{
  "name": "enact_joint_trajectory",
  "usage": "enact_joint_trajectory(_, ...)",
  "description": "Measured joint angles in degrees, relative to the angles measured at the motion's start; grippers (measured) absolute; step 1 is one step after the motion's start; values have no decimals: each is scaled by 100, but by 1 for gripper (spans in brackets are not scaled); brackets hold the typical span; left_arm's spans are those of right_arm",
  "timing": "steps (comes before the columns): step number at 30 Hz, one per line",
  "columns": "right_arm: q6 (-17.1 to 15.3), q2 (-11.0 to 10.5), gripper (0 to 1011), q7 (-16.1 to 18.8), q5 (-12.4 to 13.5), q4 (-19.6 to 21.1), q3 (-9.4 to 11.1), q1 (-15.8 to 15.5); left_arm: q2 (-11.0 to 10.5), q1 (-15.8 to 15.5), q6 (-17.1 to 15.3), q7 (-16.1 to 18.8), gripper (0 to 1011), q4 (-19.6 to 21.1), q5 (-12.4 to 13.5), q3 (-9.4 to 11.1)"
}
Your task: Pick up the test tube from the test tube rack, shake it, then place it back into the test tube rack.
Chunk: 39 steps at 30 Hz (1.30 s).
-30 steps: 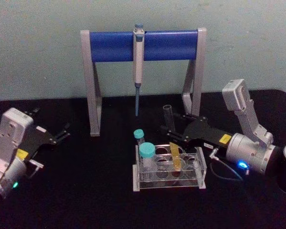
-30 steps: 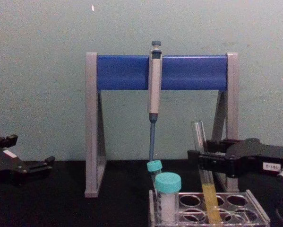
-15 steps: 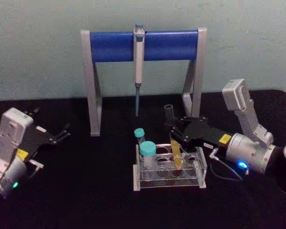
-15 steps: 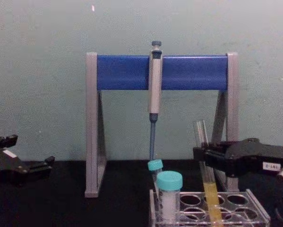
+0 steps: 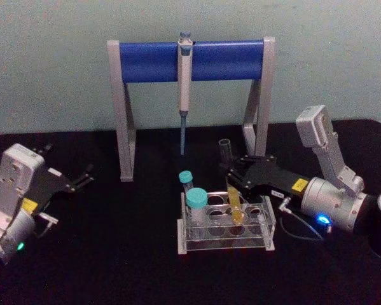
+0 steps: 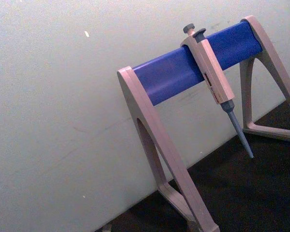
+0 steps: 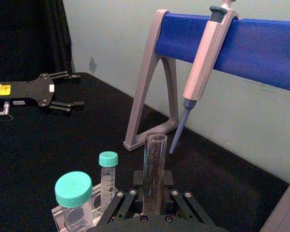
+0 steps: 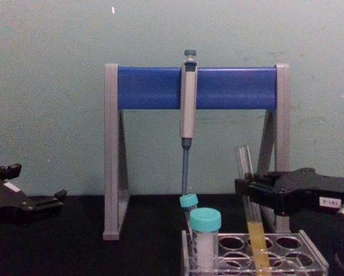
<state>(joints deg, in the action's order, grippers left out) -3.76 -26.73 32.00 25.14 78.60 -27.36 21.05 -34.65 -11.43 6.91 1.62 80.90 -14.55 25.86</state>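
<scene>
**Tube Clamped in Rack**

Head view: grips the long thin clear glass test tube (image 5: pixel 235 208) mid-length in the closed jaws of the right gripper (image 5: pixel 231 178); seats its yellow-filled base in a hole of the low clear plastic test tube rack (image 5: pixel 223 245). Rests the left gripper (image 5: pixel 83 176) far left, jaws wide. Right wrist view: presses fingers (image 7: pixel 138 180) against both tube sides. Chest view: leans the tube slightly.

The test tube rack (image 5: pixel 225 236) sits on the table (image 5: pixel 126 260), in front of the pipette stand (image 5: pixel 152 61), from whose crossbar the pipette (image 5: pixel 184 82) hangs. At the rack's left end a narrow capped tube (image 5: pixel 186 183) stands behind a wide capped tube (image 5: pixel 196 206). The test tube (image 5: pixel 235 206) stands in a hole to their right. The right gripper (image 5: pixel 231 178) reaches in from the right, jaws closed around the tube above the rack. The left gripper (image 5: pixel 85 176) is well apart, far left.
</scene>
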Motion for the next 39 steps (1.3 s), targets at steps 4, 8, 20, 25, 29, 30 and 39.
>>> enact_joint_trajectory(4,0,0,229,0,0,-1,0,0,0,0,0,0,1001,0,0,0)
enact_joint_trajectory(8,0,0,229,0,-1,-1,0,0,0,0,0,0,1001,0,0,0)
enact_joint_trajectory(20,-14,-73,229,170,272,150,90,-81,0,0,0,0,1001,0,0,0)
enact_joint_trajectory(25,3,-144,229,176,502,383,182,-178,0,0,0,0,1001,0,0,0)
enact_joint_trajectory(29,142,-171,229,112,544,506,240,-230,0,0,0,0,1001,0,0,0)
enact_joint_trajectory(30,172,-173,229,98,549,522,253,-240,0,0,0,0,1001,0,0,0)
enact_joint_trajectory(39,677,-86,229,-24,699,622,493,-366,0,0,0,0,1001,0,0,0)
